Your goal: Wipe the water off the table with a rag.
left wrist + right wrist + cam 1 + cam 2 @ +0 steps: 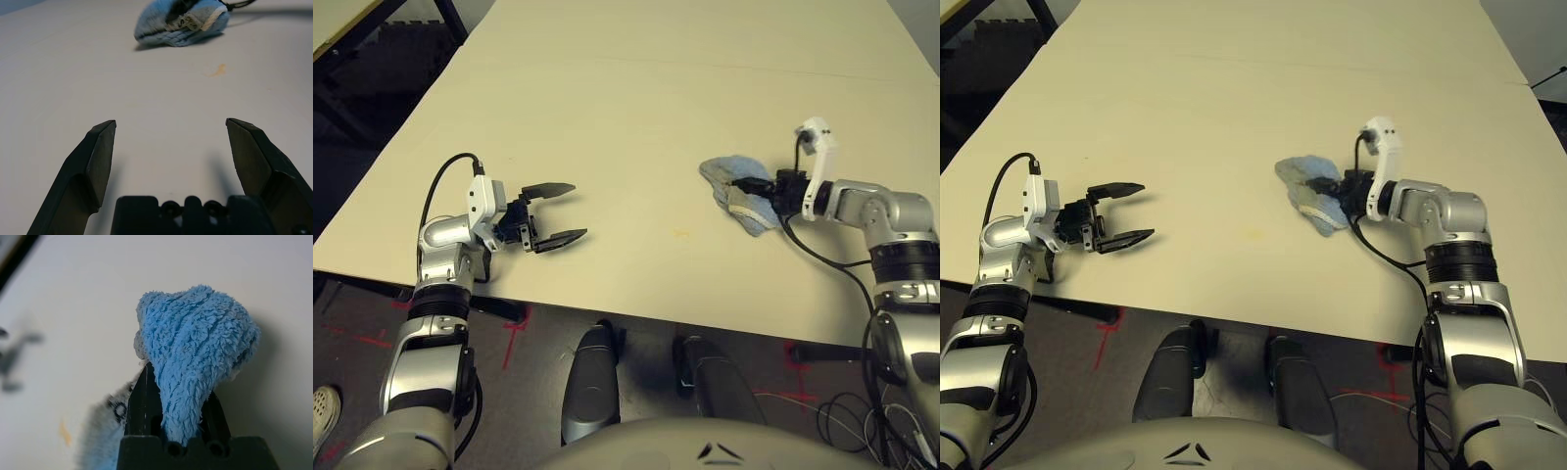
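On the right half of the table [636, 108], your rag [736, 188] lies bunched in a heap with one end caught in the right gripper [750, 186].

Hidden or unclear:
- Right fingertips: buried in the blue pile. In the right wrist view the cloth [195, 352] drapes over both black fingers [142, 406], so you see only their lower shanks.
- Rag's printed mark: only a scrap of dark lettering on the paler hem shows, too small for you to read, in the right wrist view [183, 22].
- Water [680, 234]: you can make out one faint yellow-orange smear on the bare top, between the two grippers and just nearer the table's front edge than the rag. It also shows as an orange fleck in the left wrist view [216, 71]. Other specks cannot be told from the surface.
- Table: far end and part of the right side are cut off by the frame; a thin seam crosses the far part.

Fingers:
- Right gripper: clamped on the rag, the two fingers close together with terry squeezed between them; the rag rests on the tabletop.
- Left gripper [558, 212]: fingers spread wide, holding nothing, low over bare tabletop near the front left edge, well apart from the rag and pointing toward it.
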Controlling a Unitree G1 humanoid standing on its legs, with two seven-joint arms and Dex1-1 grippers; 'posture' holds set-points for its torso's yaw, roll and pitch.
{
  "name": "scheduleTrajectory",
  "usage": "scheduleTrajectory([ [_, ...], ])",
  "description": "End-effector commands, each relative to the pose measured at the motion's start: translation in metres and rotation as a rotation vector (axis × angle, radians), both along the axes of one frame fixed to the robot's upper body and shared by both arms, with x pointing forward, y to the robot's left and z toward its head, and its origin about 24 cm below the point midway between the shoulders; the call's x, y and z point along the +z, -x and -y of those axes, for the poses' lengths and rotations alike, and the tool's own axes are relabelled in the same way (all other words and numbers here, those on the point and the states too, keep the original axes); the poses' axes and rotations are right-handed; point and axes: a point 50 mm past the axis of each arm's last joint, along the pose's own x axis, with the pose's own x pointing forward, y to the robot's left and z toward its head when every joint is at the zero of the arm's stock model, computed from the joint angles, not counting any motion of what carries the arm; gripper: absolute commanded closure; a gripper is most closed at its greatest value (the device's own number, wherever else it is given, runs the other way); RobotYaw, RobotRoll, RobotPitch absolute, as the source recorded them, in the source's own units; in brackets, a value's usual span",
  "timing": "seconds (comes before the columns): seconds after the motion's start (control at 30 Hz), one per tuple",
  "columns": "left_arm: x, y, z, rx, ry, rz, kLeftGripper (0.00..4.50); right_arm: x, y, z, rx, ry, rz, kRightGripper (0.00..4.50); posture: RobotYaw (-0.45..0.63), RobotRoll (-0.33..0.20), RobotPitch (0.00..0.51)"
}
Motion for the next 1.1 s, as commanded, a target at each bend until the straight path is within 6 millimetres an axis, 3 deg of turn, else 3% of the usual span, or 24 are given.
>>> scheduleTrajectory([
  [0.03,-0.005,-0.001,0.004,-0.013,-0.007,-0.019,0.00,0.029,-0.002,0.027,-0.099,-0.039,0.081,4.27,0.10,0.000,0.210],
  [0.17,-0.006,-0.001,0.004,-0.011,-0.003,-0.020,0.00,0.039,0.000,0.056,-0.181,0.044,0.095,4.27,0.10,0.000,0.210],
  [0.33,-0.006,-0.001,0.004,-0.006,0.000,-0.020,0.00,0.034,0.008,0.082,-0.234,0.149,0.050,4.27,0.10,0.000,0.211],
  [0.57,-0.006,0.000,0.003,-0.001,-0.001,-0.022,0.00,0.006,0.025,0.103,-0.265,0.250,-0.083,4.27,0.10,0.000,0.214],
  [0.7,-0.004,-0.003,0.004,0.003,0.006,-0.022,0.00,-0.022,0.034,0.114,-0.313,0.362,-0.186,4.27,0.10,0.000,0.216],
  [0.77,-0.003,-0.003,0.004,0.005,0.009,-0.022,0.00,-0.025,0.034,0.115,-0.329,0.378,-0.179,4.27,0.10,0.000,0.215],
  [0.8,-0.003,-0.004,0.004,0.006,0.011,-0.022,0.00,-0.024,0.033,0.116,-0.341,0.377,-0.169,3.55,0.10,0.000,0.215],
  [0.97,0.006,-0.013,0.001,0.090,0.072,-0.025,0.00,-0.001,0.026,0.127,-0.417,0.461,0.024,1.85,0.09,0.000,0.213],
  [1.1,0.020,-0.027,-0.004,0.244,0.187,-0.034,0.00,0.023,0.022,0.138,-0.525,0.409,0.220,0.32,0.10,0.000,0.209],
])
